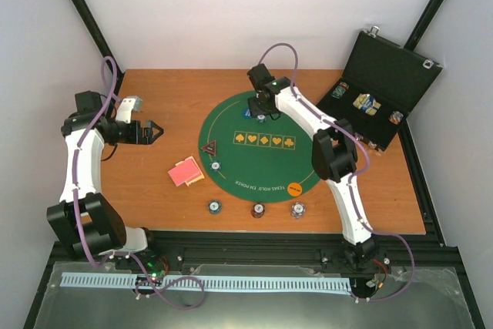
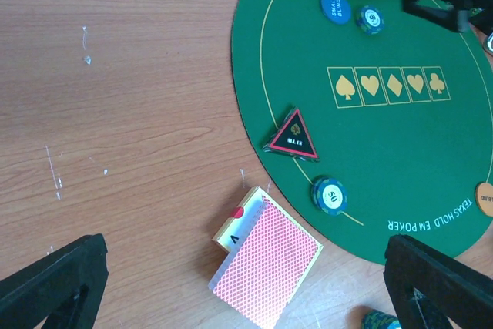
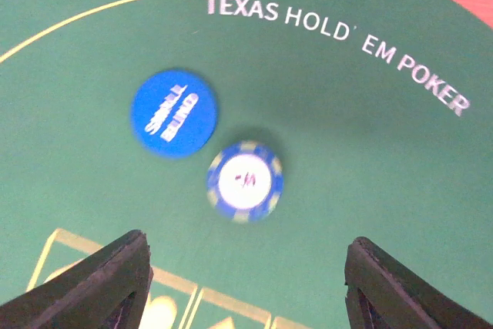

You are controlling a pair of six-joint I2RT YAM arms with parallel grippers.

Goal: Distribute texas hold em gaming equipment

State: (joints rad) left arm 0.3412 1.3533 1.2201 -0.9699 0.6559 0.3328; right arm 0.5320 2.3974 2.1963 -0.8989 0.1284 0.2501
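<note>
A red-backed card deck point(image 1: 185, 171) lies on the wood left of the green mat point(image 1: 254, 171); in the left wrist view the deck point(image 2: 269, 266) sits between my open fingers, below them. My left gripper point(image 1: 154, 130) is open and empty, up and left of the deck. My right gripper point(image 1: 260, 111) is open over the mat's far edge, above a blue striped chip point(image 3: 245, 181) lying beside a blue small-blind disc point(image 3: 173, 112). Another blue chip point(image 1: 216, 166) lies on the mat's left edge. Three chips point(image 1: 214, 206) point(image 1: 258, 210) point(image 1: 297, 209) lie on the wood in front.
A triangular all-in marker point(image 1: 209, 146) lies on the mat's left side and an orange disc point(image 1: 293, 187) at its near right. An open black case point(image 1: 383, 86) with more chips stands at the back right. Black frame posts rise at both back corners.
</note>
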